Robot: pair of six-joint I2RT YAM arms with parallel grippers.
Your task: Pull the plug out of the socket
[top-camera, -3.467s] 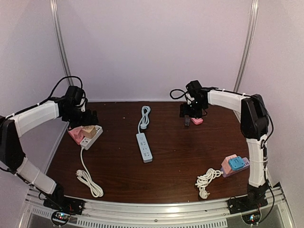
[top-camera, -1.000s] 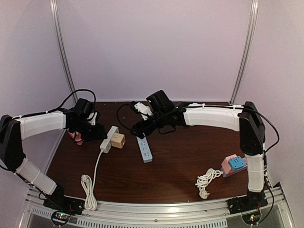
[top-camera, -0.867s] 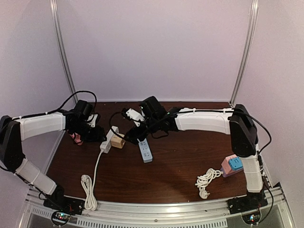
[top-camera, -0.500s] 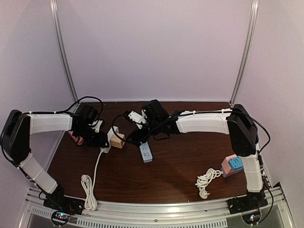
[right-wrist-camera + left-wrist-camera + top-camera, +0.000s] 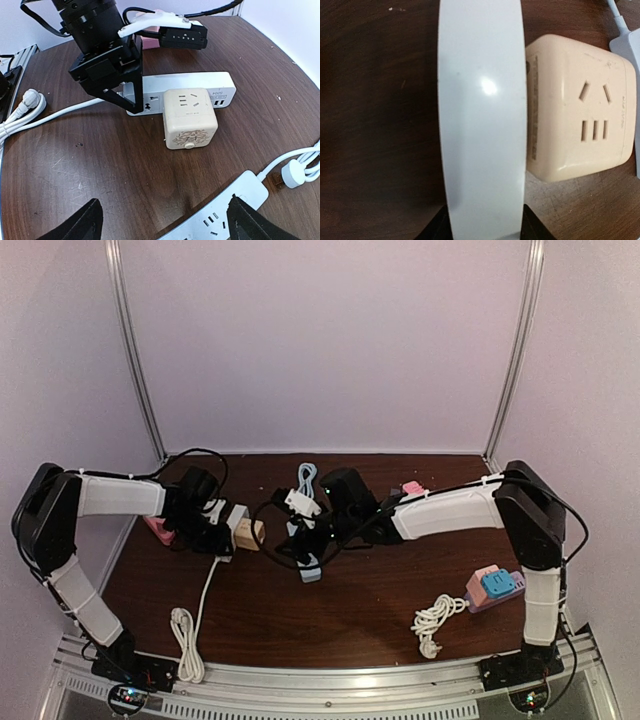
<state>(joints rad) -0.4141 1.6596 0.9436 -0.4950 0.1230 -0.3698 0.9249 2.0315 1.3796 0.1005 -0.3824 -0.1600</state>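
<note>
- Dark brown wood tabletop (image 5: 380, 620) in the top view: the white power strip (image 5: 233, 522) lies left of centre, with the beige cube adapter (image 5: 249, 534) plugged into its face. The left gripper (image 5: 216, 536) sits at the strip's cord end. The right gripper (image 5: 304, 536) hangs just right of the cube, over a second power strip (image 5: 311, 571). A coiled white cord (image 5: 433, 620) and a pink-and-blue cube socket (image 5: 493, 586) lie well apart from these, near the right arm's base.
- Left wrist view: the white power strip (image 5: 482, 115) runs up the middle. The left gripper (image 5: 482, 230) is closed on it, a dark finger against each long edge at the bottom. The beige cube adapter (image 5: 577, 130) touches the strip's right side, its outlet face towards the camera.
- Right wrist view: the right gripper (image 5: 165, 205) is spread wide and holds nothing. Ahead of it, the beige cube adapter (image 5: 190, 117) is seated in the white power strip (image 5: 200, 82). The left gripper (image 5: 131, 97) clamps the strip just beside the cube. The second power strip (image 5: 220, 215) shows low between the right gripper's fingers.
</note>
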